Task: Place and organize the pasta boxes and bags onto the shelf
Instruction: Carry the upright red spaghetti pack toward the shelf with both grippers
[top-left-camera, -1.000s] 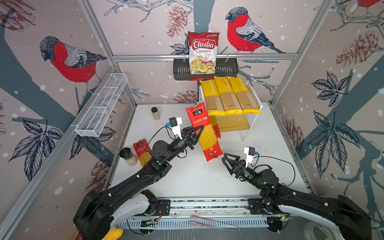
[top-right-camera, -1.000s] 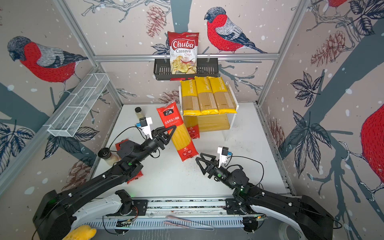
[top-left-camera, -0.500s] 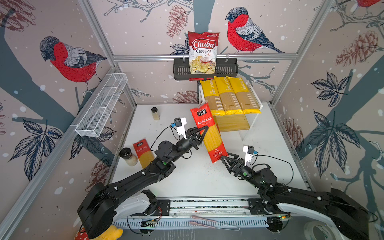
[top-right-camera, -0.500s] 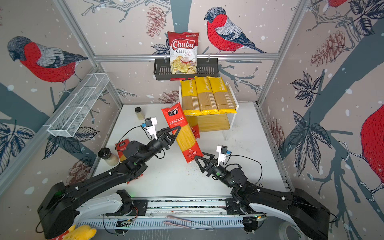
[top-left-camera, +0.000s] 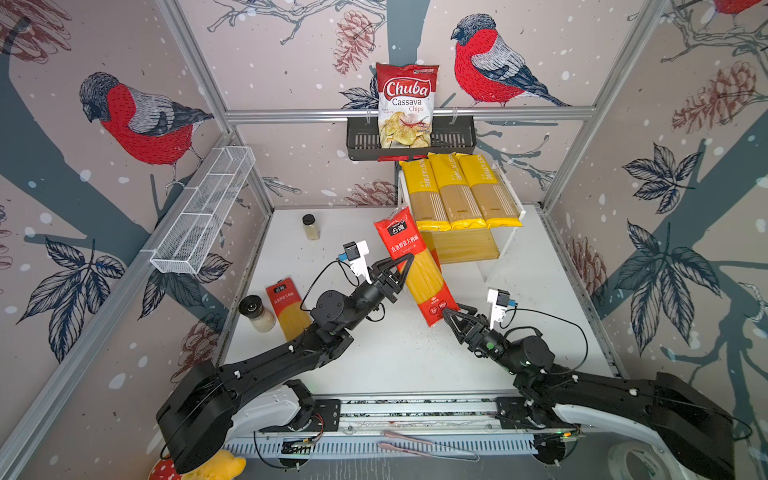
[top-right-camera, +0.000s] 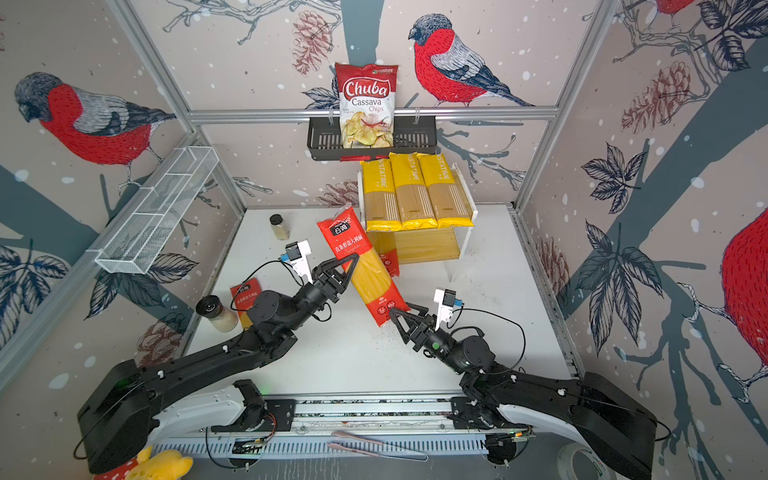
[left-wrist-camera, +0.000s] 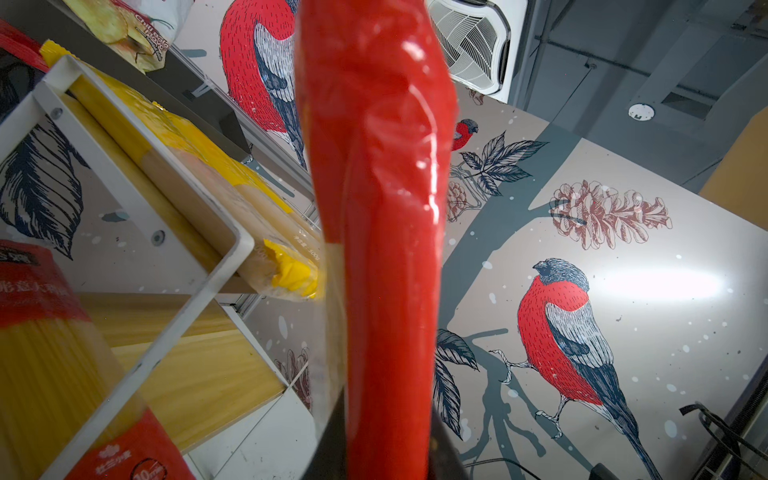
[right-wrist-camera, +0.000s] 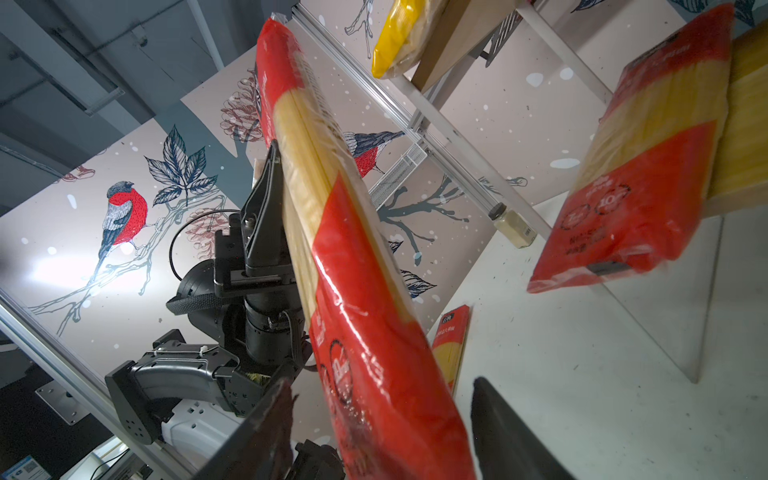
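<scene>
Shows three yellow printed spaghetti packs (top-left-camera: 455, 191) shelved on the top board of the white-framed wooden two-tier shelf (top-left-camera: 469, 247) and one red clear-middled spaghetti pack (top-right-camera: 388, 259) on the lower board. Leaves two: second red pack (top-left-camera: 286, 303) flat on the white table (top-left-camera: 395, 361); third red pack (top-left-camera: 424, 274) aloft, tilted, clenched in left gripper (top-left-camera: 405, 266), lower end between released right gripper (top-left-camera: 456, 312) jaws.
</scene>
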